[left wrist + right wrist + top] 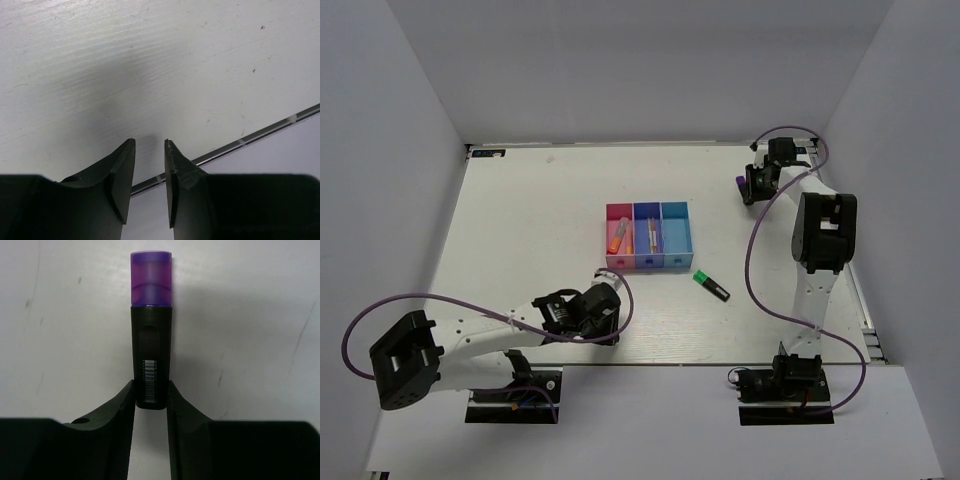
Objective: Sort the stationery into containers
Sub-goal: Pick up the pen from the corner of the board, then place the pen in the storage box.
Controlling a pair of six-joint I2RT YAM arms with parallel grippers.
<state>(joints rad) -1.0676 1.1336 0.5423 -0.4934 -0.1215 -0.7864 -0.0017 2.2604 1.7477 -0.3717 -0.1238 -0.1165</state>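
Three joined bins stand mid-table: pink-red [608,238], dark blue [641,212] and light blue [689,235]. An orange highlighter [617,235] lies in the pink-red bin, and thin sticks [651,236] lie in the dark blue one. A green-black highlighter [711,284] lies on the table right of the bins. My right gripper [748,187] [150,382] is at the far right, shut on the black end of a purple-black highlighter [151,340], its purple cap [738,181] pointing away. My left gripper [605,325] [150,141] is near the front edge, jaws slightly apart, empty.
The white table [530,230] is walled by white panels at the back and sides. A metal strip [240,142] marks the table's near edge just past my left fingertips. The right arm's purple cable [752,270] loops over the table's right side.
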